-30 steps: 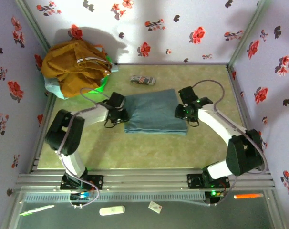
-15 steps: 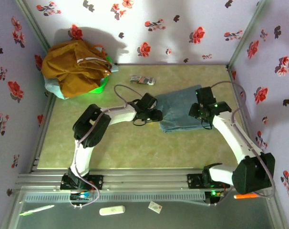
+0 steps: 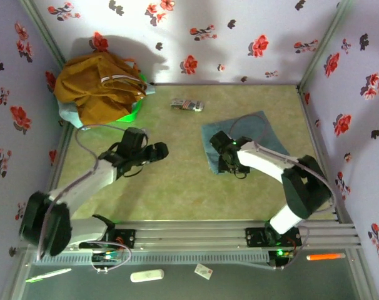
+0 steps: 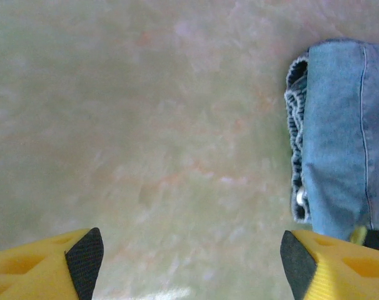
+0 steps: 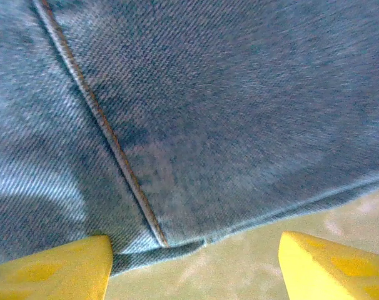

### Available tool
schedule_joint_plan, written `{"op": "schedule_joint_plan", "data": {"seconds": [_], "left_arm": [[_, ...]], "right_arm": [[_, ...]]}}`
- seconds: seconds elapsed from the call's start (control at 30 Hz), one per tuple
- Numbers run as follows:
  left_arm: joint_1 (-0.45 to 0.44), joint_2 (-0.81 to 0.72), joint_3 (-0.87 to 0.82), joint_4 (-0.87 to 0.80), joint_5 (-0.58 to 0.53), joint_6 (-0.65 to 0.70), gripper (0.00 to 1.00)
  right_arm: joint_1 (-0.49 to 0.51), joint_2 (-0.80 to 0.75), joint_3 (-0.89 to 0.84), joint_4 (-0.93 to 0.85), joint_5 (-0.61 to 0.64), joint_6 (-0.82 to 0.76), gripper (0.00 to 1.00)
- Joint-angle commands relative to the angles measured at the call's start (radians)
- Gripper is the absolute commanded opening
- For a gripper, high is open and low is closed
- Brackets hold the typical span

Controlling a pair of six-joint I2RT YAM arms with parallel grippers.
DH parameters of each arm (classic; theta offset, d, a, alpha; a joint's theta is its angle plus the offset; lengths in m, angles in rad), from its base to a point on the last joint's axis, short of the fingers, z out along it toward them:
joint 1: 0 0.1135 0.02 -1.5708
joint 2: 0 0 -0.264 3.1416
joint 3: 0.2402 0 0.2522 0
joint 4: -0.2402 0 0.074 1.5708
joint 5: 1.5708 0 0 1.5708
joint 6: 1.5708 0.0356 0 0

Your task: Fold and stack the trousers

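Trousers (image 3: 255,128) under spread, empty right jaws; left jaws nearby, likewise spread, empty.

Top external looks down from above across the whole pale green tabletop (image 3: 177,187). Left wrist faces that surface, with folded light blue denim jeans (image 4: 339,125) ahead-right of its fingers (image 4: 83,259). Right wrist sits close over those jeans.

Bare table (image 3: 189,187) left of trousers (image 3: 261,128); mustard pile (image 3: 96,84) crowds far-left corner.
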Motion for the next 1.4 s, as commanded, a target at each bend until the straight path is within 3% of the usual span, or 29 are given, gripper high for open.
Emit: {"op": "schedule_joint_plan", "data": {"seconds": [0.0,0.23,0.43,0.63,0.8,0.93,1.1,1.23,1.37], "left_arm": [[0.020,-0.124,-0.109,-0.097,-0.043,-0.003,0.81],[0.067,-0.311,-0.172,-0.193,-0.040,-0.024,0.82],[0.075,-0.322,-0.172,-0.198,-0.040,-0.025,0.83],[0.076,-0.318,-0.161,-0.211,-0.035,-0.026,0.83],[0.078,-0.314,-0.154,-0.215,-0.037,-0.024,0.83],[0.077,-0.275,-0.136,-0.200,-0.032,-0.022,0.83],[0.078,-0.206,-0.114,-0.141,-0.001,-0.021,0.85],[0.078,-0.157,-0.090,-0.115,0.027,-0.022,0.88],[0.077,-0.124,-0.049,-0.125,0.029,-0.009,0.88]], "right_arm": [[-0.054,0.085,-0.005,0.076,-0.053,0.045,0.72],[-0.256,0.176,0.050,0.094,-0.052,0.041,0.68],[-0.375,0.308,0.232,0.071,-0.001,-0.017,0.67],[-0.525,0.434,0.382,0.030,-0.052,-0.162,0.65],[-0.553,0.338,0.338,0.030,-0.047,-0.248,0.68],[-0.559,0.217,0.311,-0.013,0.051,-0.237,0.71],[-0.639,0.092,0.213,0.045,0.012,-0.186,0.72],[-0.755,0.135,0.253,0.032,-0.007,-0.169,0.72],[-0.810,0.299,0.382,0.005,-0.034,-0.196,0.71]]}}
